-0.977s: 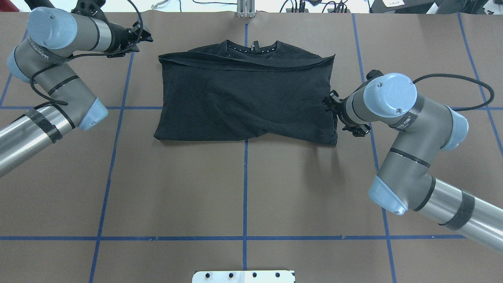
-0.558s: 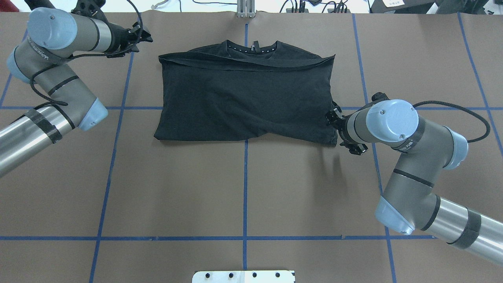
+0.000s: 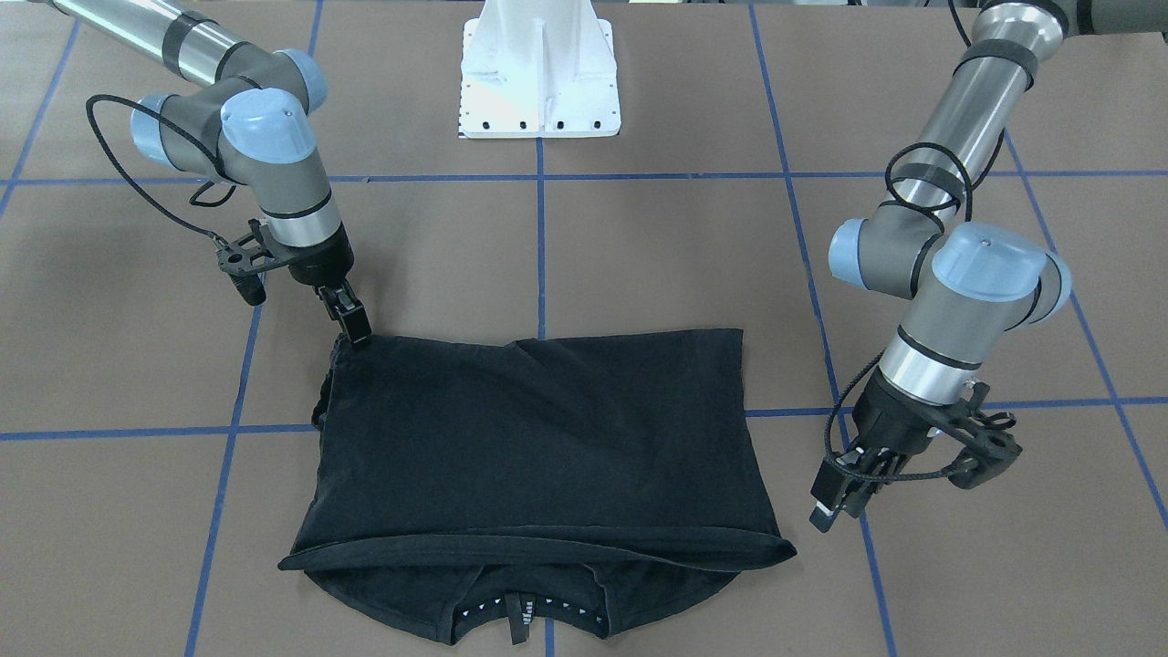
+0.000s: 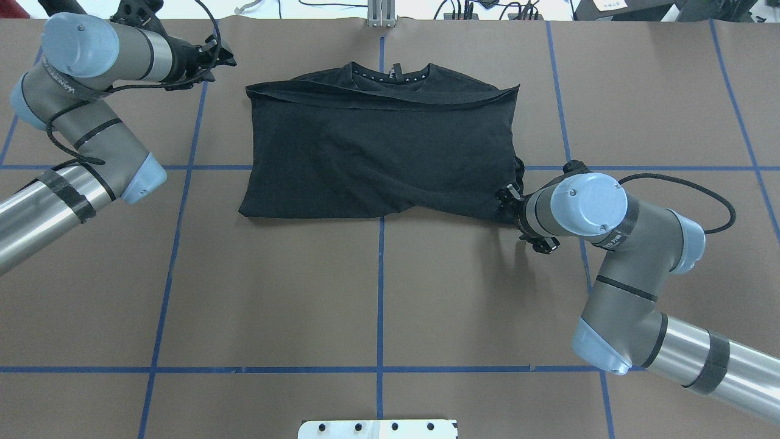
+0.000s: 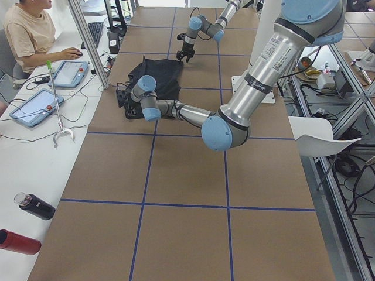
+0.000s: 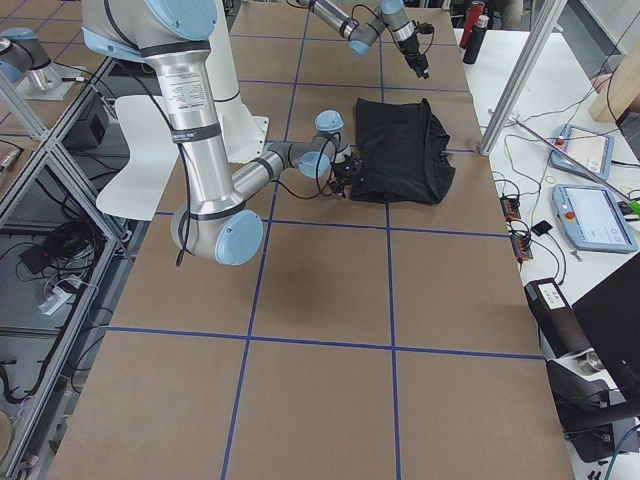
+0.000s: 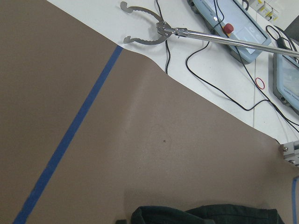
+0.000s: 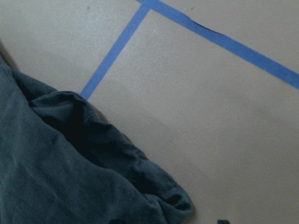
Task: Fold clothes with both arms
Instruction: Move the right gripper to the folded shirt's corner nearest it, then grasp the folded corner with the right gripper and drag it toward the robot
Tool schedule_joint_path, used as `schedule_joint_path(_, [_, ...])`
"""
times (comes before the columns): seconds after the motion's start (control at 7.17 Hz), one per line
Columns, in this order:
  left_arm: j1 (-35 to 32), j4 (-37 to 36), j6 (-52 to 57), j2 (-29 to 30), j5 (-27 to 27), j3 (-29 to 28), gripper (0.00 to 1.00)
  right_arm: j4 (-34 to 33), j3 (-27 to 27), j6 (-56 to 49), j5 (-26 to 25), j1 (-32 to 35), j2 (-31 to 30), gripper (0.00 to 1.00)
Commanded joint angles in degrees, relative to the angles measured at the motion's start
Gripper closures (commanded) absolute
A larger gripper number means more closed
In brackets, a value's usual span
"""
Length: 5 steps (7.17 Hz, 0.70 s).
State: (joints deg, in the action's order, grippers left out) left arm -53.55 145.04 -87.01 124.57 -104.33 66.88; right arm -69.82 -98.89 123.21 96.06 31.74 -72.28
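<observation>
t-shirt [image 3: 538, 438] corner at right gripper [image 3: 358, 334], finger gap unclear

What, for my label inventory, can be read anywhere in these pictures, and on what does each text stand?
No text reads in full.
left arm: white lettering on its grey wrist band, too blurred to read.
right arm: white lettering on its wrist band, too blurred to read.
T-shirt: a row of small white marks inside the collar, too small to read.

The right end effector [image 3: 354, 328] has moved to the T-shirt's [image 3: 538, 438] robot-side corner.
</observation>
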Motion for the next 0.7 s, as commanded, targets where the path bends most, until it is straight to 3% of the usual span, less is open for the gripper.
schedule_joint_path(0.0, [-0.06,0.07,0.0,-0.29,0.0,0.0,0.38,-0.05,0.45,-0.25,-0.96,-0.1,0.21,0.3])
schedule_joint_path(0.14, [0.02,0.24,0.0,-0.72,0.0,0.09,0.38,-0.05,0.54,-0.34,-1.31,-0.1,0.56,0.42])
schedule_joint_path(0.42, [0.02,0.24,0.09,-1.25,0.09,0.09,0.38,-0.05,0.54,-0.33,-1.32,0.25,1.09,1.0])
schedule_joint_path(0.56, [0.02,0.42,0.09,-1.52,0.09,0.09,0.38,-0.05,0.54,-0.95,-1.32,0.43,1.18,1.0])
